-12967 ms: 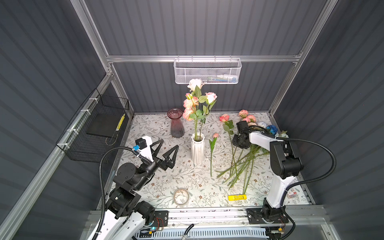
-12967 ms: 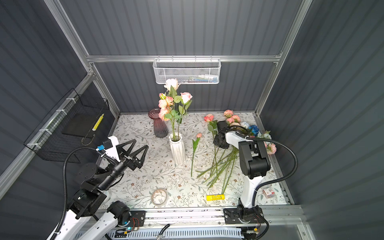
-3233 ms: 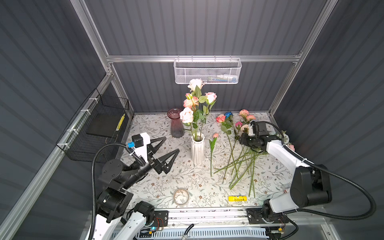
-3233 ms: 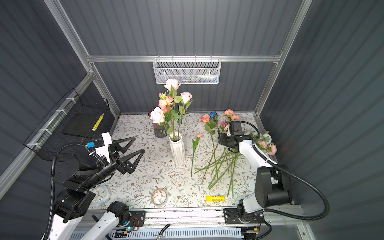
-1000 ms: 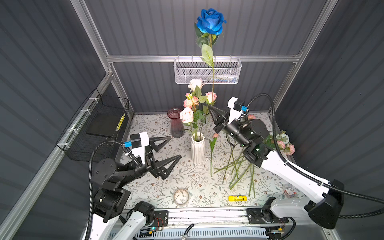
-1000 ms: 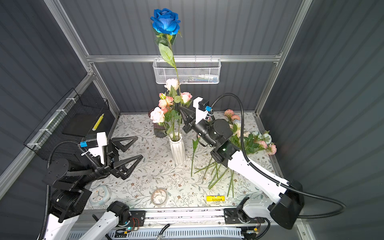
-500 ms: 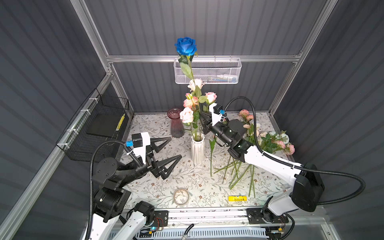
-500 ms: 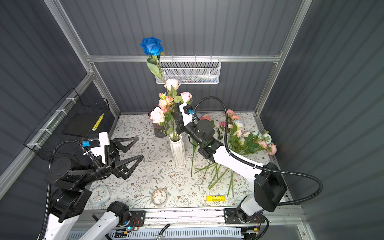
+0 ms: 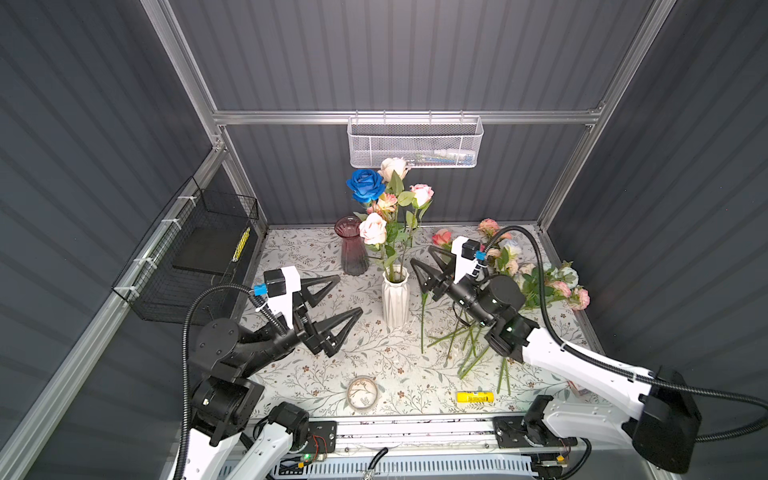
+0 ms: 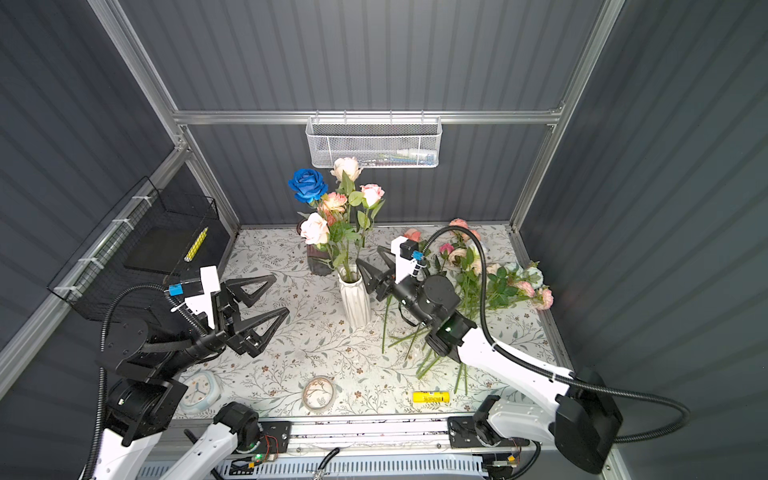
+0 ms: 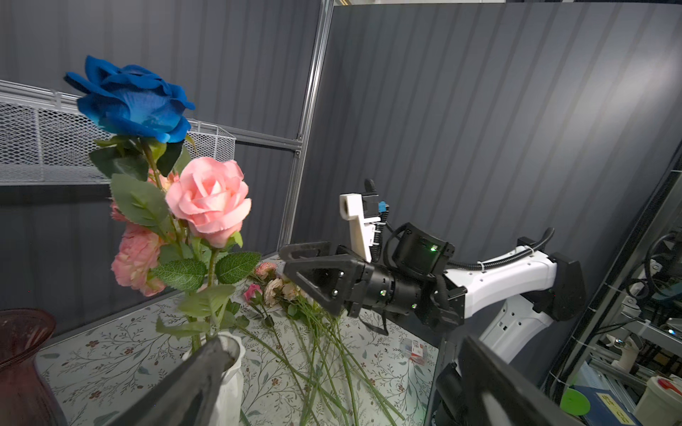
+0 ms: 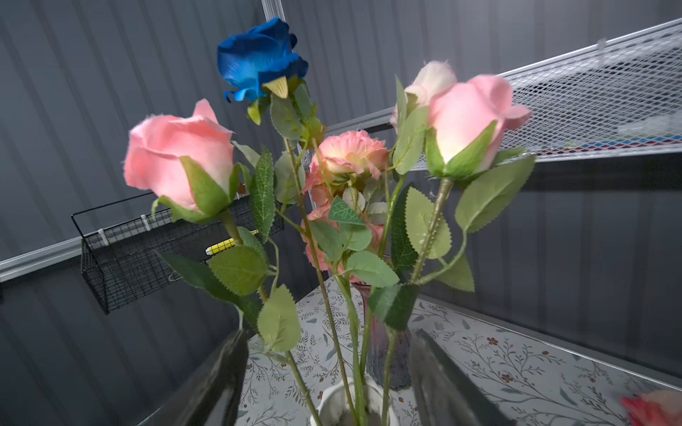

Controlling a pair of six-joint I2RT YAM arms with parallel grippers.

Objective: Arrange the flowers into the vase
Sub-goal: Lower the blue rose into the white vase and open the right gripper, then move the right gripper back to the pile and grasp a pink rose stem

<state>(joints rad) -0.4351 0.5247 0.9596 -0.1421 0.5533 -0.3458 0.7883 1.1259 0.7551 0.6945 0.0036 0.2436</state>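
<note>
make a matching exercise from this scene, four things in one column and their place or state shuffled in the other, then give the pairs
Column one
1. blue rose
2. red glass vase
3. yellow tube
4. right gripper

Column two
a. lying flat near the front edge of the table
b. open, beside the white vase
c. stem in the white vase
d. standing empty on the table

Pairs: 1-c, 2-d, 3-a, 4-b
</note>
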